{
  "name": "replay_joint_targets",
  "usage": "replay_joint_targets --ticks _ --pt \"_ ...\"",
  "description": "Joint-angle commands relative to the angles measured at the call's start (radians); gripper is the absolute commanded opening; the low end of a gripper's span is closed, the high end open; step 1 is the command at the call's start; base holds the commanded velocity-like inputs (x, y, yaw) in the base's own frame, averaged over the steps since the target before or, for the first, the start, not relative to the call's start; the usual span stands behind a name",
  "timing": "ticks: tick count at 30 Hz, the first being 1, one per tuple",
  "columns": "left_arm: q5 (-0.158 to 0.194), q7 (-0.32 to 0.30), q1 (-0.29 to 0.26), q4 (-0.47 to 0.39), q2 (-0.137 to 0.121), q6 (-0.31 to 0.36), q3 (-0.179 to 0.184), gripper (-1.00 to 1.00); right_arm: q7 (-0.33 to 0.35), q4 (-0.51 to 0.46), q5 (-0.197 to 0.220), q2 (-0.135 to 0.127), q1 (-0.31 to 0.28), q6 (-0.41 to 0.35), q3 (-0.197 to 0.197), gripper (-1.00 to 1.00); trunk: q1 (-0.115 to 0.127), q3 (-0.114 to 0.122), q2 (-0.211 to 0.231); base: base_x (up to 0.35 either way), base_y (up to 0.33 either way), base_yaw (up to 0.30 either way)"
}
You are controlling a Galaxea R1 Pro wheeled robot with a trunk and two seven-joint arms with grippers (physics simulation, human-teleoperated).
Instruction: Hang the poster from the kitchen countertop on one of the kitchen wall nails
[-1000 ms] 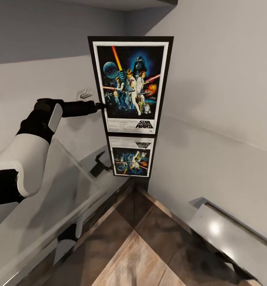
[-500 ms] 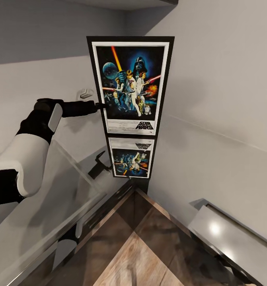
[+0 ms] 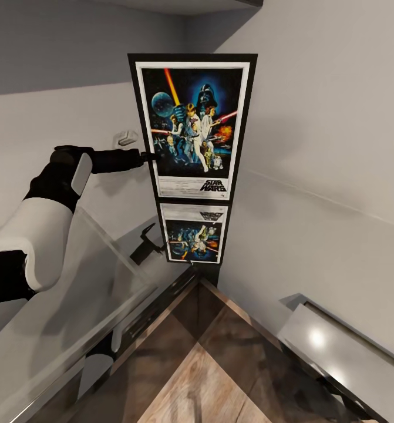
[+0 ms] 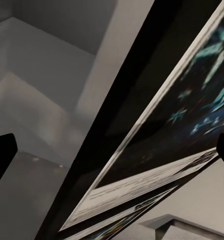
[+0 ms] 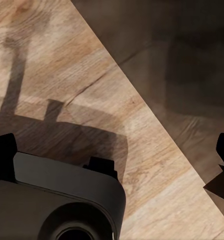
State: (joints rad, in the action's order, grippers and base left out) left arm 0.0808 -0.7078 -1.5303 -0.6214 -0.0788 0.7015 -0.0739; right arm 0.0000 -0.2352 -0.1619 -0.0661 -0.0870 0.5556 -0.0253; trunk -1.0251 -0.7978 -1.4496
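While left gripper [image 3: 148,156] open at poster [image 3: 192,126]

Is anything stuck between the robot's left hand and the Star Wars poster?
No, nothing visible. The left gripper reaches right to the poster at its left edge, with no object in between. The poster stands upright on the countertop in the corner.

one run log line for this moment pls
left gripper: at poster left edge | poster: upright in countertop corner | nail: not seen
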Motion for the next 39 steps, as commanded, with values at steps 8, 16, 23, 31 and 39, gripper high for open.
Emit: replay_joint_targets --ticks 8,16,23,31,39 --pt "0.010 0.000 -0.001 0.000 0.001 0.009 0.000 1.00 0.000 0.001 -0.001 0.000 0.000 0.003 -0.002 1.00 0.000 -0.001 0.000 0.000 0.000 0.000" --pt "0.010 -0.001 -0.001 0.000 0.001 0.009 0.000 1.00 0.000 0.001 -0.001 0.000 0.000 0.003 -0.002 1.00 0.000 -0.001 0.000 0.000 0.000 0.000" --pt "0.010 -0.001 -0.001 0.000 0.001 0.009 0.000 1.00 0.000 0.001 -0.001 -0.001 0.000 0.003 -0.002 1.00 0.000 -0.001 0.000 0.000 0.000 0.000" --pt "0.010 -0.002 -0.001 0.000 0.001 0.009 0.001 1.00 0.000 0.001 -0.001 0.000 0.000 0.003 -0.002 1.00 0.000 -0.001 0.000 0.000 0.000 0.000" --pt "0.011 -0.004 -0.001 0.000 0.001 0.010 0.004 1.00 0.000 0.001 -0.001 0.000 0.000 0.003 -0.002 1.00 0.000 -0.001 0.000 0.000 0.000 0.000"
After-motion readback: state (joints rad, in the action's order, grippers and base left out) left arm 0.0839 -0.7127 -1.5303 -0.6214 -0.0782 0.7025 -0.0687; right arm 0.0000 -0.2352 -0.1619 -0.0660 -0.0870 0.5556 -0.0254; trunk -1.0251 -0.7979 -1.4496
